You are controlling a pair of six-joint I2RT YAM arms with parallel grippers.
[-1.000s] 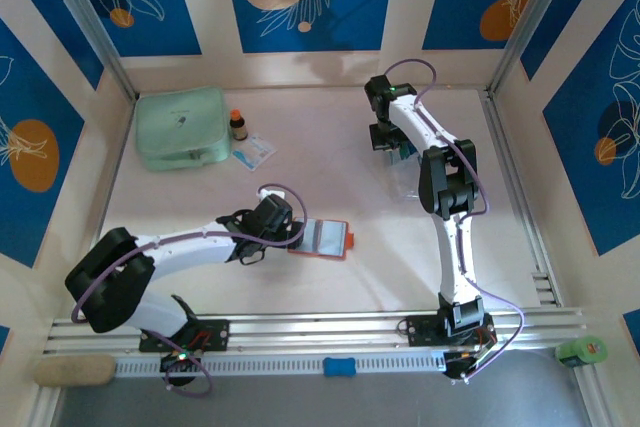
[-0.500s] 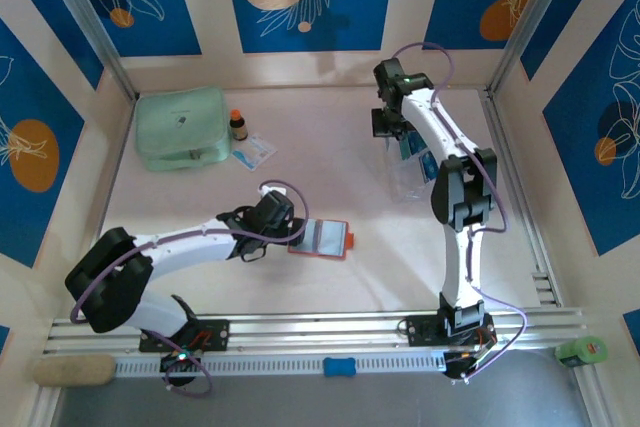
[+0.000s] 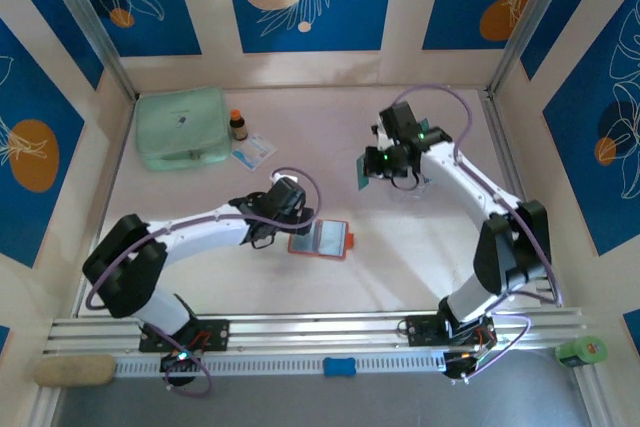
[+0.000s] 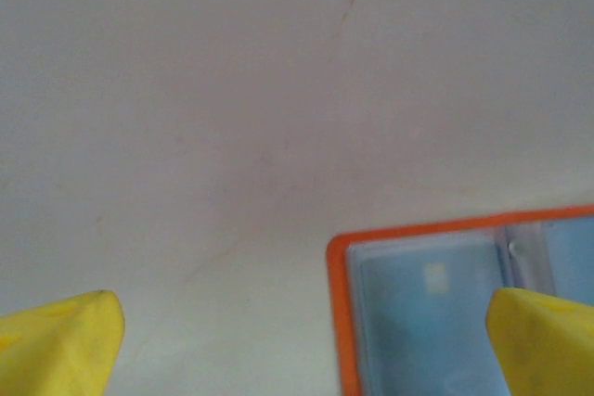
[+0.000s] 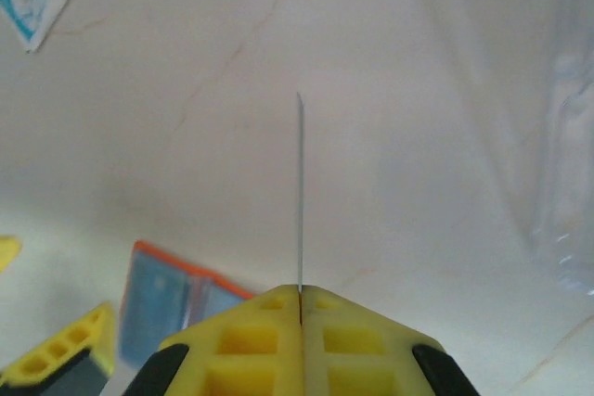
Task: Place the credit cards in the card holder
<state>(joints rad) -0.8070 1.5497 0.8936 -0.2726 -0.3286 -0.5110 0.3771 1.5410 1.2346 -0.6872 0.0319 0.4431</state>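
Observation:
The card holder [image 3: 322,240] lies open on the table, orange-rimmed with pale blue pockets facing up. My left gripper [image 3: 292,229] hovers over its left edge, open wide; in the left wrist view its two yellow fingertips [image 4: 60,345] frame the holder's corner [image 4: 436,312] with nothing between them. My right gripper [image 3: 372,169] is shut on a teal credit card [image 3: 363,173], above the table to the right of and beyond the holder. In the right wrist view the card [image 5: 300,192] stands edge-on out of the shut gripper [image 5: 300,296], and the holder [image 5: 167,299] lies low left.
A mint-green zip pouch [image 3: 180,127], a small brown bottle [image 3: 237,125] and a white-and-blue packet [image 3: 253,150] sit at the back left. A clear plastic piece [image 3: 408,185] lies under the right arm. Tall walls enclose the table at the back and sides.
My right arm has swung from the back of the table towards the middle, carrying the card closer to the holder. My left gripper has shifted slightly right, staying open.

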